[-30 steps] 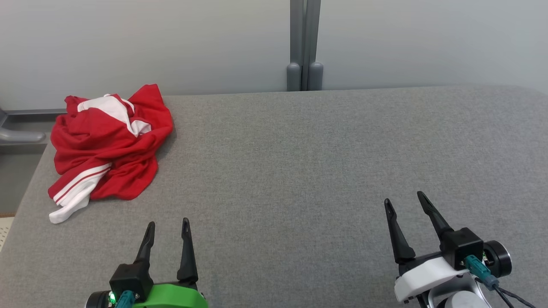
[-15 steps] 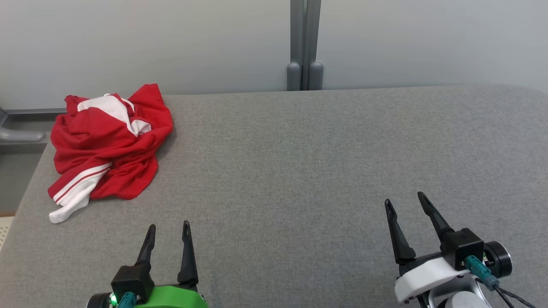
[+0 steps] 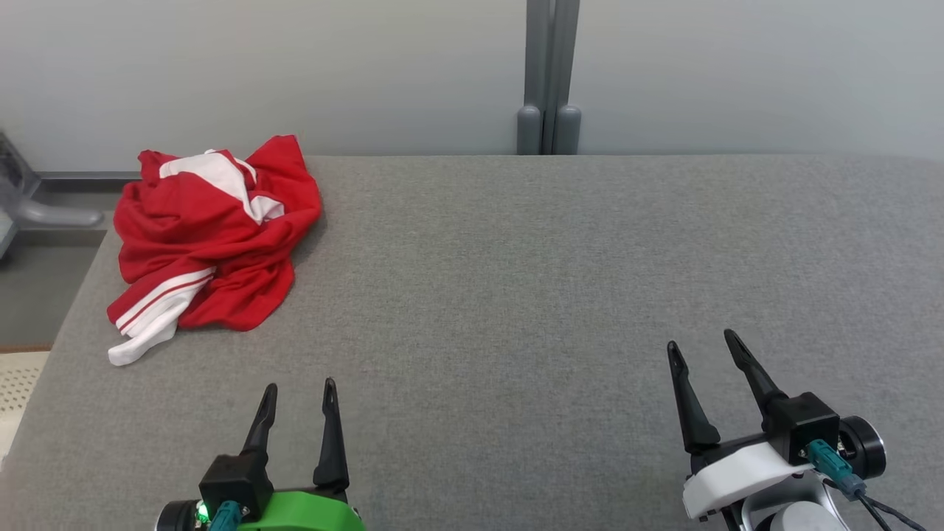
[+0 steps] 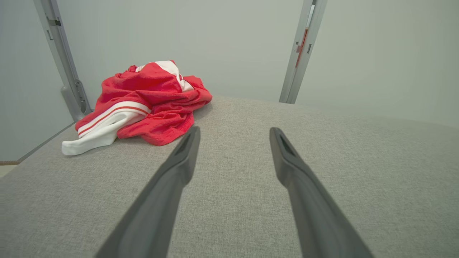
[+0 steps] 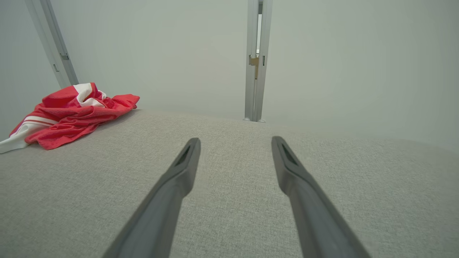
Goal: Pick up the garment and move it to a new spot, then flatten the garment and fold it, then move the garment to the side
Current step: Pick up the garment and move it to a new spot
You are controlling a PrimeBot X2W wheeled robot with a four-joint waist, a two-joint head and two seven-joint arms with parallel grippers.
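Operator: How many garments have I got?
Spotter: You have one garment (image 3: 210, 236), at ten o'clock, on one desk (image 3: 516, 280).
Operator: And claws?
Spotter: You have two: left claw (image 3: 300, 385) at seven o'clock, right claw (image 3: 701, 339) at five, two fingers (image 3: 751, 370) each.

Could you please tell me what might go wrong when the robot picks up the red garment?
1. The garment lies crumpled by the left edge of the table; the open left gripper could nudge it off while approaching.
2. Pinching only the white sleeve might lift one layer and drag the rest.
3. The right gripper sits far across, so helping may be awkward.
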